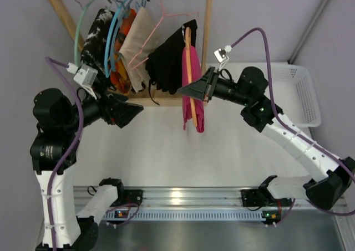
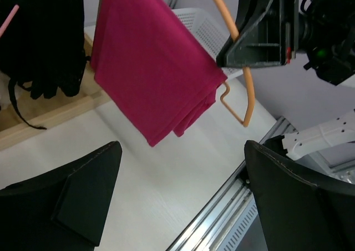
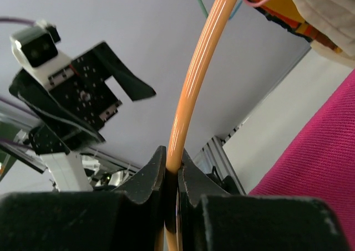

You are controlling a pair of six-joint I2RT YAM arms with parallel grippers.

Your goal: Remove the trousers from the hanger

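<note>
Pink trousers point(image 1: 198, 115) hang lengthwise downward on the right gripper's point(image 1: 186, 90) hanger point(image 1: 189, 62).

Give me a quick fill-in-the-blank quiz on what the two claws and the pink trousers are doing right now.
1. The magenta trousers hang on an ___ hanger.
2. The right claw is ___ on that hanger, holding it away from the rail.
3. The left claw is ___ and holds nothing.
Missing words: orange; shut; open.
</note>
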